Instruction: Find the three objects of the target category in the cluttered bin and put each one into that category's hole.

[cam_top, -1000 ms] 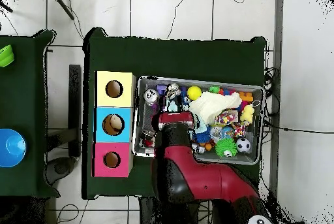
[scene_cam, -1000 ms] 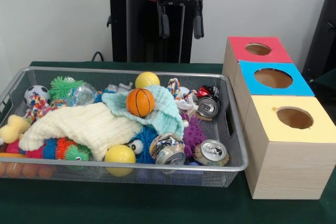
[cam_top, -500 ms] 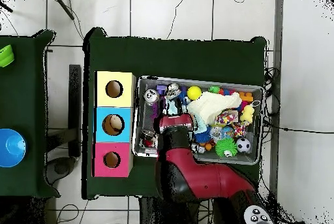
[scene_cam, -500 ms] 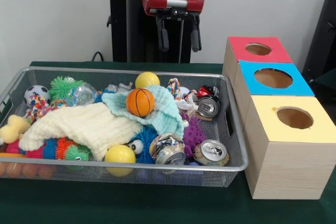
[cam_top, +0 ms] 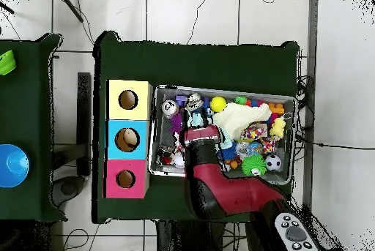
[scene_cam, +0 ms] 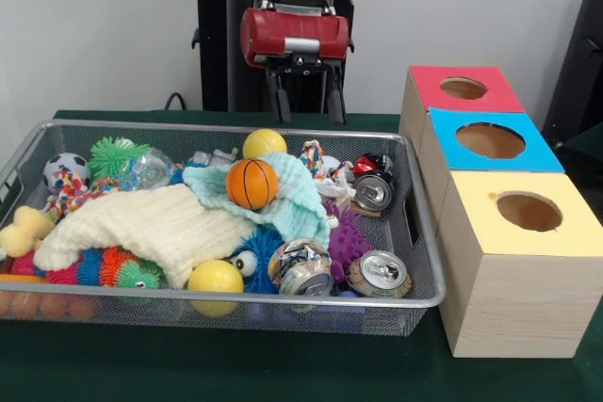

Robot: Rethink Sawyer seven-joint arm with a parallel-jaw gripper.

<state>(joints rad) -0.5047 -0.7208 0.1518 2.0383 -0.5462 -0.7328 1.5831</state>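
The wire mesh bin (scene_cam: 226,300) is full of mixed toys; it also shows in the overhead view (cam_top: 220,91). My gripper (scene_cam: 306,105) hangs open and empty high over the bin, toward its near side. In the overhead view my arm (cam_top: 212,182) reaches over the bin's middle. No duck or tiger shows clearly. A pale yellow soft toy (scene_cam: 24,230) lies at the bin's left end; I cannot tell what it is. The red-surround hole (scene_cam: 463,88) is in the farthest box on the right and also shows in the overhead view (cam_top: 125,179).
A cream cloth (scene_cam: 151,223) and a mint cloth (scene_cam: 292,195) cover much of the heap, with an orange basketball (scene_cam: 252,184) on top. Crushed cans (scene_cam: 377,273) lie at the bin's right end. The blue-topped box (scene_cam: 490,141) and the yellow-topped box (scene_cam: 528,214) stand beside the bin.
My gripper has come down and moved a little left in the front view, toward the bin. It stays open. The things in the bin have not moved.
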